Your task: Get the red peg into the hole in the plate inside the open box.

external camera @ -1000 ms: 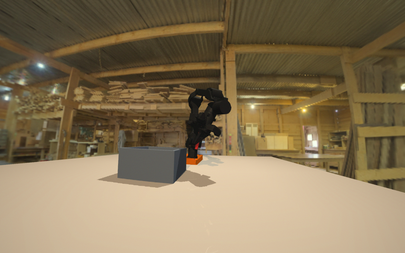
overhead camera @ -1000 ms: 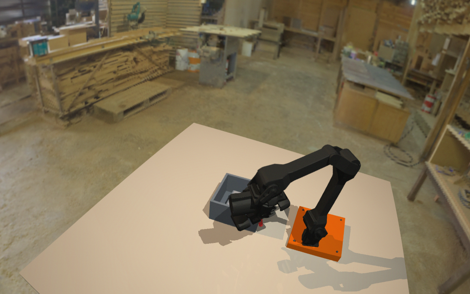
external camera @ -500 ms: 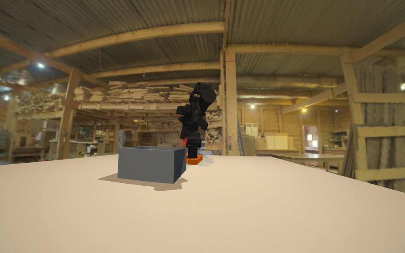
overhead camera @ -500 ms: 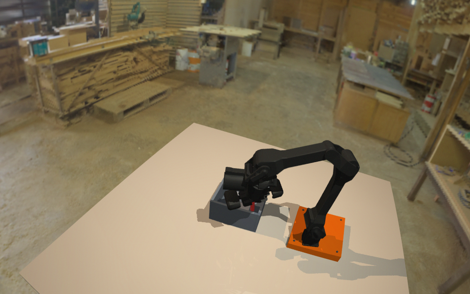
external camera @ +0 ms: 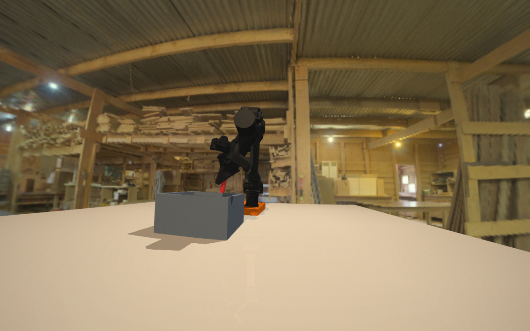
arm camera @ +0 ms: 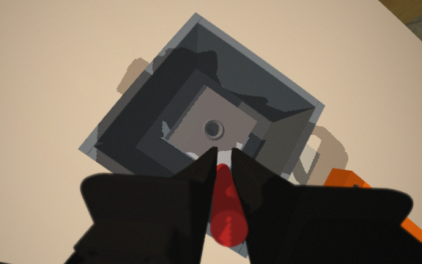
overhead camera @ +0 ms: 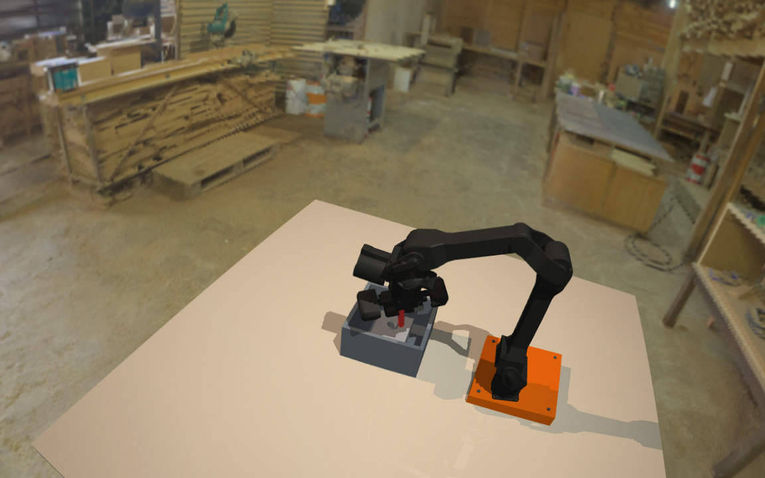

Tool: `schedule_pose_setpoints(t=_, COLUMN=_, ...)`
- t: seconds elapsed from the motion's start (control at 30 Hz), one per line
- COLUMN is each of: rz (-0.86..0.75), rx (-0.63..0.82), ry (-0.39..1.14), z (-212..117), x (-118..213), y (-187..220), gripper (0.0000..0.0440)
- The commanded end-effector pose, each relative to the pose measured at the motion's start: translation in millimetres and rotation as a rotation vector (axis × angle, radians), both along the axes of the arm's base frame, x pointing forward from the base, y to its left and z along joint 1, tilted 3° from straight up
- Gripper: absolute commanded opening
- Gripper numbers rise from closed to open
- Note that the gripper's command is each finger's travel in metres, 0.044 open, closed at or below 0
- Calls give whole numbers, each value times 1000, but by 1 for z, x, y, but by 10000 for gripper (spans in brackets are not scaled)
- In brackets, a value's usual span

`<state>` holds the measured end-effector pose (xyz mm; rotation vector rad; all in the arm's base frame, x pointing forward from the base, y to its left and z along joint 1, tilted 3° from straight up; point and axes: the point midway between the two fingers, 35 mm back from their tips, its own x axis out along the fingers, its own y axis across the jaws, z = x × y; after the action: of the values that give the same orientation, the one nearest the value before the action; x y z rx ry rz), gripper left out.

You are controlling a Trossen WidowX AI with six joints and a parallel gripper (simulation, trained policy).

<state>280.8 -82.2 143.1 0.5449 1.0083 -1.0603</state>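
Note:
My gripper (external camera: pixel 221 181) (arm camera: pixel 224 152) is shut on the red peg (overhead camera: pixel 400 318) (external camera: pixel 222 188) (arm camera: pixel 228 220), over the open box (overhead camera: pixel 379 357) (external camera: pixel 192 214) (arm camera: pixel 258 62). The peg points down from the fingers and leans slightly in the exterior view, where the box wall hides its lower end. The pale plate (overhead camera: pixel 396 334) (arm camera: pixel 229 110) lies at the box bottom, partly shadowed. Its round hole (overhead camera: pixel 392 324) (arm camera: pixel 214 129) shows, with nothing in it. In the wrist view the hole appears ahead of the fingertips, slightly left. How high the peg's tip is above the plate is unclear.
The box's grey walls stand around the plate. The orange base (overhead camera: pixel 542 380) (external camera: pixel 253 211) (arm camera: pixel 337 177) carries the arm beside the box. The arm's shadow falls across the box and the pale table (overhead camera: pixel 224 380) (external camera: pixel 300 279) (arm camera: pixel 31 55).

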Motion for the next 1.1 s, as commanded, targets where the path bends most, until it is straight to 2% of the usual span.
schedule_pose_setpoints(t=0.0, rz=6, rx=11, ry=3, z=-4, x=6, y=-11, gripper=1)
schedule_pose_setpoints(t=0.57, rz=128, rx=79, ry=48, z=-42, x=28, y=-44, gripper=6)
schedule_pose_setpoints(t=0.63, rz=146, rx=93, ry=62, z=-48, x=29, y=-45, gripper=35)
schedule_pose_setpoints(t=0.8, rz=166, rx=125, ry=83, z=-60, x=33, y=-48, gripper=153)
schedule_pose_setpoints(t=1.07, rz=234, rx=143, ry=93, z=-52, x=48, y=-52, gripper=191)
